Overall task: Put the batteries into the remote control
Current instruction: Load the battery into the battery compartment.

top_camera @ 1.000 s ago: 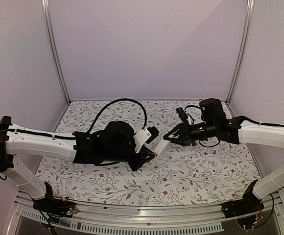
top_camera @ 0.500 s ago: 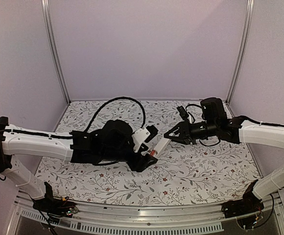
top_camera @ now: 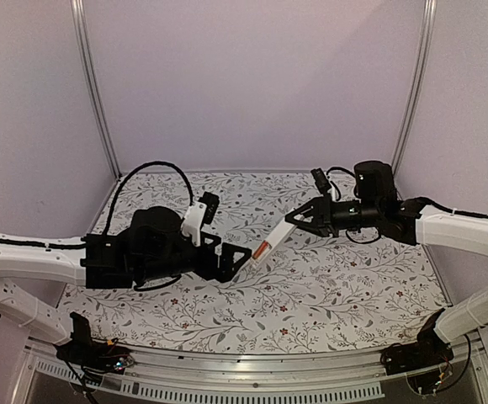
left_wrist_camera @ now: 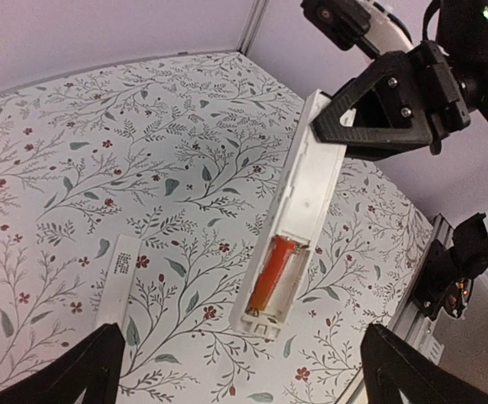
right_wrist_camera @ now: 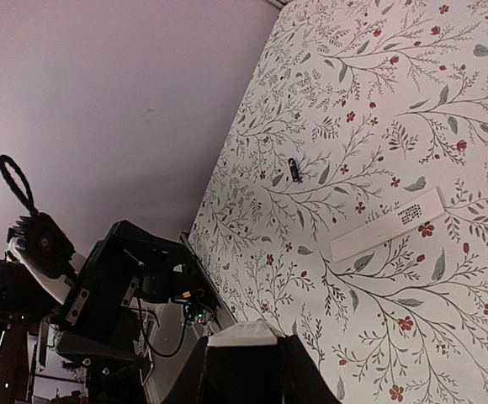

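The left gripper [top_camera: 234,259] hangs just short of the lower end of the remote control [left_wrist_camera: 307,194], jaws spread wide with nothing between them. To the left of the remote, a white strip [left_wrist_camera: 118,282] lies flat on the table [left_wrist_camera: 42,126] (probably the compartment cover). The remote itself is held off the table and tilted. Its long axis runs from the left gripper up to the right gripper [top_camera: 299,223], whose fingers are clamped on the remote's upper end.

The open compartment sits at the remote's lower end, facing the left wrist camera, and an orange battery [left_wrist_camera: 273,273] lies in it along that same axis. In the right wrist view a small dark stick [right_wrist_camera: 294,169], likely the loose battery, lies on the table beyond the strip from the remote. The free left arm looks best placed to fetch it.

The remote's black button patch is not visible. A second bay stands empty beside the orange battery. The stick is too small to find from overhead.
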Motion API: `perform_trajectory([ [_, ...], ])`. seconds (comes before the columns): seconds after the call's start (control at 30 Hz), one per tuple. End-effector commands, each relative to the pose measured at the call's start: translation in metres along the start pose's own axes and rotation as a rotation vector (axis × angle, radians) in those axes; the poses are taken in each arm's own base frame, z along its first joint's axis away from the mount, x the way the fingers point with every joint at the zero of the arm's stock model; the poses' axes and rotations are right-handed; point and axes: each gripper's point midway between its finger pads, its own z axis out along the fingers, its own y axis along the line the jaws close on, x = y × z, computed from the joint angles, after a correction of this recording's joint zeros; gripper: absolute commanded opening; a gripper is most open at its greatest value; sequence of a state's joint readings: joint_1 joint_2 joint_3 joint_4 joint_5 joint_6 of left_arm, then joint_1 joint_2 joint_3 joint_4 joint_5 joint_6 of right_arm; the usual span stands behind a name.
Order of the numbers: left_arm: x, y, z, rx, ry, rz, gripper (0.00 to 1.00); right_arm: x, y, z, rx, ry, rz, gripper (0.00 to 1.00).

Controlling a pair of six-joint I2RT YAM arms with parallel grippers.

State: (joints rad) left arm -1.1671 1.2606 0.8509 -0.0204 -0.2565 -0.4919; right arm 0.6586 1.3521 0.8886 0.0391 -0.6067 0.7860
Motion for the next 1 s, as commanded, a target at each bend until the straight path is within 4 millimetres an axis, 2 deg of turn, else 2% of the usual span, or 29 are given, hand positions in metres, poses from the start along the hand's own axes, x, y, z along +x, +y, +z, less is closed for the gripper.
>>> perform_trajectory([
  [0.0,-0.008,0.010,-0.011,0.060,-0.158,-0.307,0.99,-0.018,0.017,-0.009,-0.048,-0.080,-0.049,0.00],
  [0.17,-0.006,0.029,-0.018,0.031,-0.217,-0.465,1.00,-0.023,0.018,-0.008,-0.058,-0.104,-0.031,0.00],
  [0.3,0.000,0.021,-0.010,0.101,-0.206,-0.571,1.00,-0.027,0.021,-0.006,-0.073,-0.116,-0.017,0.00],
  [0.5,0.009,0.002,0.012,0.199,-0.151,-0.680,1.00,-0.028,0.022,-0.004,-0.089,-0.117,-0.007,0.00],
  [0.97,0.000,-0.003,0.035,0.206,-0.178,-0.764,0.98,-0.023,0.022,-0.001,-0.093,-0.099,-0.003,0.00],
])
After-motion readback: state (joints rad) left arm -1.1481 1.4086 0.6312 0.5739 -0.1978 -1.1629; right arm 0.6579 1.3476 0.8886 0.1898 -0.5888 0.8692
